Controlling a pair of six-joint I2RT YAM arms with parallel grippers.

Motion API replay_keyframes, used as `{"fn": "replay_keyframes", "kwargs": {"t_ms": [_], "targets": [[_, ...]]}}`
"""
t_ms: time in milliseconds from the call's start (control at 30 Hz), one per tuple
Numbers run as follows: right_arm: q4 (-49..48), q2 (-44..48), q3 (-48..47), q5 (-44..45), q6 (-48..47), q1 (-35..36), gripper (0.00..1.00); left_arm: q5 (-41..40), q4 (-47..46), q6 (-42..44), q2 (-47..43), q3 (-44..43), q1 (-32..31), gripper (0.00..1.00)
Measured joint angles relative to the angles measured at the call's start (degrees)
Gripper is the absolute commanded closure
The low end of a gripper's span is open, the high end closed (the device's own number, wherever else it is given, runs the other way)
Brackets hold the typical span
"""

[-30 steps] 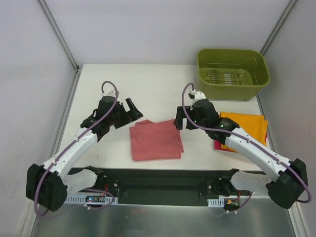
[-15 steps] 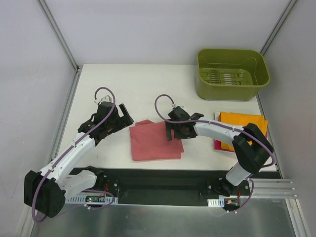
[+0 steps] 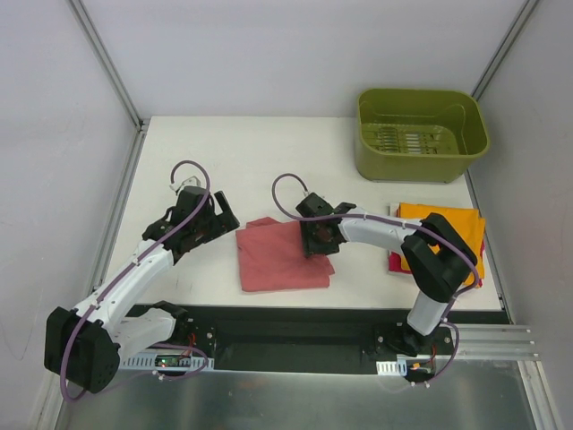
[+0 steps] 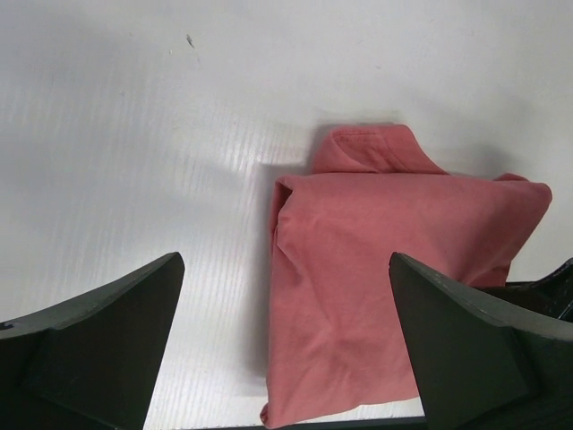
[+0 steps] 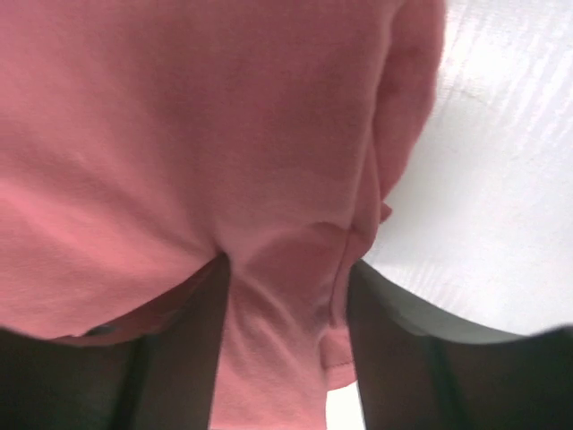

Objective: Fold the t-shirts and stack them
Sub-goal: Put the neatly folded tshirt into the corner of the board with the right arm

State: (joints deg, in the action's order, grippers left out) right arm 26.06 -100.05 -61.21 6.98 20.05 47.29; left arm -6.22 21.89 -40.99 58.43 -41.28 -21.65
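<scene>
The folded dusty-red t-shirt (image 3: 277,260) lies at the table's middle front, its right edge bunched. My right gripper (image 3: 315,237) is down on that right edge. In the right wrist view the dusty-red t-shirt (image 5: 224,134) fills the left and middle of the frame, and the right gripper (image 5: 286,269) is closing its fingers around a ridge of cloth. My left gripper (image 3: 224,215) hovers open just left of the shirt. From the left wrist, the shirt (image 4: 394,260) lies between and beyond the spread left gripper (image 4: 285,260). At the right, the orange t-shirt (image 3: 443,228) lies folded on the magenta-pink one (image 3: 395,262).
A green tub (image 3: 412,166) stands at the back right corner of the white table (image 3: 251,152). Grey walls with metal posts close in the table on the left, back and right. The arms' black base rail runs along the front edge.
My right arm has swung left and down from beside the orange stack onto the dusty-red shirt's right edge, and its jaws are closing on the cloth. The left gripper drew back slightly to the left.
</scene>
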Motion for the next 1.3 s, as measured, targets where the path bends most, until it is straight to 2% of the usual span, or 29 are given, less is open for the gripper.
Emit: {"fn": "replay_keyframes", "kwargs": {"t_ms": [67, 100, 167, 200, 267, 500, 600, 800, 933, 1300], "targets": [[-0.6, -0.2, -0.1, -1.1, 0.0, 0.0, 0.62, -0.3, 0.1, 0.0, 0.0, 0.1, 0.0, 0.01], [-0.9, -0.3, -0.1, -1.5, -0.2, 0.0, 0.73, -0.4, 0.1, 0.0, 0.0, 0.1, 0.0, 0.01], [-1.9, -0.4, -0.1, -2.8, 0.0, 0.0, 0.80, -0.4, 0.1, 0.0, 0.0, 0.1, 0.0, 0.01], [-2.7, -0.5, -0.1, -3.5, 0.1, 0.1, 0.90, -0.4, 0.1, 0.0, 0.0, 0.1, 0.0, 0.01], [-3.8, -0.6, 0.0, -4.3, -0.3, 0.3, 0.99, -0.4, 0.1, 0.0, 0.0, 0.1, 0.0, 0.01], [-5.3, 1.4, 1.4, -5.0, -4.4, 0.6, 0.99, -0.5, 0.1, 0.0, -0.1, 0.6, 0.3, 0.01], [-0.7, 5.5, 1.8, -0.2, -7.1, 1.1, 0.99, -0.5, 0.4, 0.0, -0.2, 0.8, 0.4, 0.01], [12.3, 15.8, 0.9, 16.3, -11.3, 1.2, 0.99, -0.5, 0.4, 0.0, -0.6, 0.8, 0.4, 0.01], [19.7, 19.4, -1.2, 24.9, -13.5, 0.7, 0.99, -0.5, 0.4, 0.0, -0.7, 0.8, 0.4, 0.01], [32.0, 21.2, -7.3, 35.0, -18.3, -4.2, 0.99, -0.8, 0.4, 0.0, 0.1, 0.8, 0.4, 0.01]]}}
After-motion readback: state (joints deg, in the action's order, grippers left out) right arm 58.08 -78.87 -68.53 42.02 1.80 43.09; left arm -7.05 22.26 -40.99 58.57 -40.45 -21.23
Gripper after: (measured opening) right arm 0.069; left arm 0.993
